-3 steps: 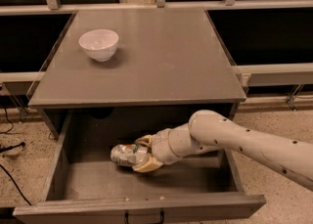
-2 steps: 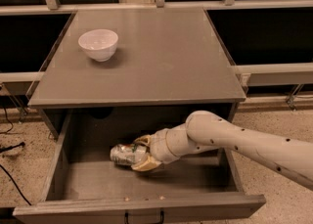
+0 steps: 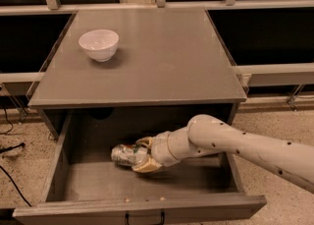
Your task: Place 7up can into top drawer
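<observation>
down inside the open, deep grey top drawer of the grey cabinet, the small dented silvery-white 7up can with green and red marks lies on its side near the middle. i cannot tell whether it rests on the drawer floor or hangs just above it. by my judgement the placing is nearly done, with only the release and the retreat left.

the risks from here sit mostly in that release. a can on its side rolls, so if it is let go above the floor or nudged on the way out, it may trundle toward the front panel or a side wall. the dented body could also catch on a finger and be dragged along as the hand backs away. the white arm reaches in from the right, under the edge of the flat grey counter, so lifting out too steeply could knock it against that edge. the white round bowl at the counter's back left is well apart from all this.

the two-finger hand is closed on the can's right end, one tan finger above it and one below. the jaws are spread only as wide as the can and touch nothing else that i can see.
</observation>
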`<state>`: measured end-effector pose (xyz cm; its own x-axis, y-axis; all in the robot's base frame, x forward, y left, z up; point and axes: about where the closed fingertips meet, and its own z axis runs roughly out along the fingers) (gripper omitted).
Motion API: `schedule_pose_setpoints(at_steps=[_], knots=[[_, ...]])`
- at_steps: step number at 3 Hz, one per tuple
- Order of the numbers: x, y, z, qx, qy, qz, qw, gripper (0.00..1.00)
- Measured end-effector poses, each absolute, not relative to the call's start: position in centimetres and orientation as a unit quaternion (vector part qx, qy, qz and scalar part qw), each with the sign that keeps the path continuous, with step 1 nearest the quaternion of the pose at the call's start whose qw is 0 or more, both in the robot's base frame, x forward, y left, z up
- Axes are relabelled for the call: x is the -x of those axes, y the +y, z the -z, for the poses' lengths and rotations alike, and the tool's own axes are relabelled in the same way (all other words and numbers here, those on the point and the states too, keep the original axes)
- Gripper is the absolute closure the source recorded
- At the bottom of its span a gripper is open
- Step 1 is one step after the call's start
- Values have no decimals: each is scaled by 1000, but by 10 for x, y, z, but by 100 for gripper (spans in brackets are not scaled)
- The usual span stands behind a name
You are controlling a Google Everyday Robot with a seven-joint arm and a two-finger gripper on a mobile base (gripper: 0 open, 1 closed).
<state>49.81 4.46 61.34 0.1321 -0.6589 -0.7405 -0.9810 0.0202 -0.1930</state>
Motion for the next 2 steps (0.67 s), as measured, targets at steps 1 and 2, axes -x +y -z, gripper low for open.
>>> schedule_pose_setpoints(at_steps=[1, 2], knots=[[-498, 45, -613, 663, 619, -226, 357, 73], [-498, 45, -613, 663, 619, -226, 357, 50]])
